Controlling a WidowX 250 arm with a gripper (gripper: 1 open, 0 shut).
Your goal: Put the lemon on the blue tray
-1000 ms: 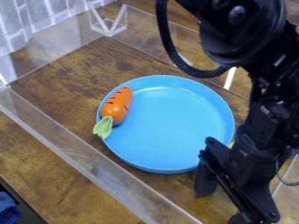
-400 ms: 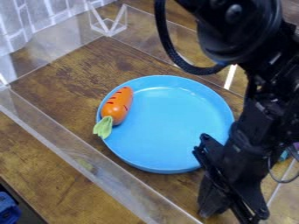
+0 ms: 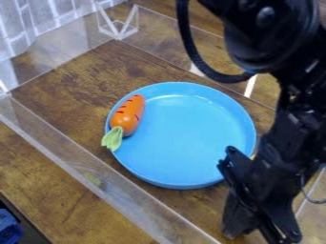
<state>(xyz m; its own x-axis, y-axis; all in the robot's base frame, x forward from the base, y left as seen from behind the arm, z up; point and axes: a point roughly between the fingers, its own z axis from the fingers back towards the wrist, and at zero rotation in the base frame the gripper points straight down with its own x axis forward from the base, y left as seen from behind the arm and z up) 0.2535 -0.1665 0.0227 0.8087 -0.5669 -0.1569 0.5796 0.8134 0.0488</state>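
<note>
The blue tray (image 3: 192,133) lies in the middle of the wooden table, a large round light-blue dish with a low rim. An orange carrot (image 3: 125,113) with green leaves rests on its left edge. The lemon is hidden from view. My black gripper (image 3: 261,221) points down just off the tray's lower right rim. The arm's dark bulk covers its fingertips, and I cannot see anything between them. Its jaws are shut.
The black arm (image 3: 274,57) and its cable fill the right side. A clear plastic wall (image 3: 76,157) runs along the table's near left edge. A clear stand (image 3: 117,17) sits at the back.
The gripper's dark lower parts have drawn together beside the tray's right rim. The arm has shifted a little, and the carrot and tray have not moved.
</note>
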